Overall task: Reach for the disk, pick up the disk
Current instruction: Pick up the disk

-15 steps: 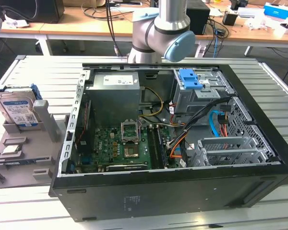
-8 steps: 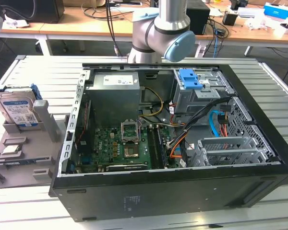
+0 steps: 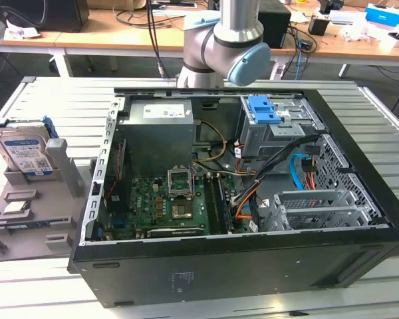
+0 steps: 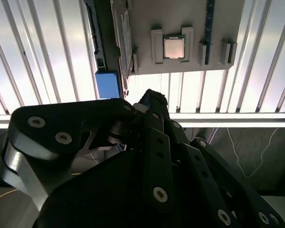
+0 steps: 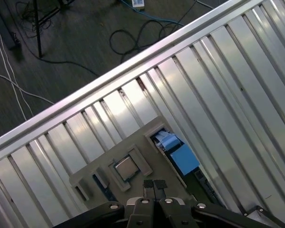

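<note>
The disk (image 3: 25,154) is a silver drive with a white-and-blue label and blue side rails. It stands upright in a grey holder (image 3: 33,219) on the slatted table, at the exterior view's left. Both wrist views look down on it edge-on, with its blue rail (image 5: 180,156) (image 4: 107,84) showing. My gripper (image 5: 154,186) hangs above the holder with its two fingertips pressed together and nothing between them. It is apart from the disk. In the second wrist view its black linkage (image 4: 154,142) covers the foreground.
A small square silver chip (image 5: 127,168) (image 4: 173,47) lies in a slot of the holder, beside the disk. An open black computer case (image 3: 239,199) takes up the table's middle, with a blue latch piece (image 3: 263,109) on its metal cage. Beyond the table edge, cables lie on the floor (image 5: 133,33).
</note>
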`<state>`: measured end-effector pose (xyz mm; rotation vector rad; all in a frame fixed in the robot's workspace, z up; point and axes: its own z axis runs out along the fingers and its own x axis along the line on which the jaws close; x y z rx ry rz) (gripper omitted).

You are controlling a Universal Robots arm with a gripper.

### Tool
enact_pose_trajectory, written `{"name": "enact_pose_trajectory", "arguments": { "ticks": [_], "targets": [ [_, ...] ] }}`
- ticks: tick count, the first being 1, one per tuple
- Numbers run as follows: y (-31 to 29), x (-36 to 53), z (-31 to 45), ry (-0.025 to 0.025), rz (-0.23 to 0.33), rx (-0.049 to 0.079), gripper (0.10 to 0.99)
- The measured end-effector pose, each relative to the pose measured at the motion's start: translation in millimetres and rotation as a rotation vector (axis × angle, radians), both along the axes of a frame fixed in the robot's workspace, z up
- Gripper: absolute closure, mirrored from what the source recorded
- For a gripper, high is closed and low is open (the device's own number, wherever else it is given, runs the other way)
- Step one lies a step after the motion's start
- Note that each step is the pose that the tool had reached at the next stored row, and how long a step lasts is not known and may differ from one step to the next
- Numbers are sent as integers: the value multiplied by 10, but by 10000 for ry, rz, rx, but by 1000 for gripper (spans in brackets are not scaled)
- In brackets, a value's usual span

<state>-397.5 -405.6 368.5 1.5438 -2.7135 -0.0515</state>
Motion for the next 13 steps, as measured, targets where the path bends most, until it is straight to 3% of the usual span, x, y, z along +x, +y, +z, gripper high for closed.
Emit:
{"name": "enact_pose_trajectory", "arguments": {
  "ticks": [13],
  "targets": [
    [0,0,0,0,1105,0,980]
  ]
}}
